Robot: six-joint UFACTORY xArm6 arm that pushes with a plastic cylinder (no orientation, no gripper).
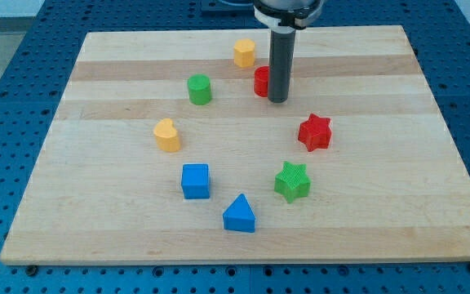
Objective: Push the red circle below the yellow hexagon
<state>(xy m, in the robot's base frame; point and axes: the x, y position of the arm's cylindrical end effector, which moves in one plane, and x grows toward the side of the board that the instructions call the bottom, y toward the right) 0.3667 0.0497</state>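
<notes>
The red circle (261, 81) sits near the view's top centre, partly hidden behind my rod. The yellow hexagon (245, 53) lies just above it and slightly to the left. My tip (277, 100) rests on the board touching the red circle's right side, a little lower than it.
A green circle (200, 89) lies left of the red circle. A yellow heart (167, 135), a blue cube (195, 180), a blue triangle (239, 214), a green star (292, 181) and a red star (315, 132) ring the wooden board (382, 204).
</notes>
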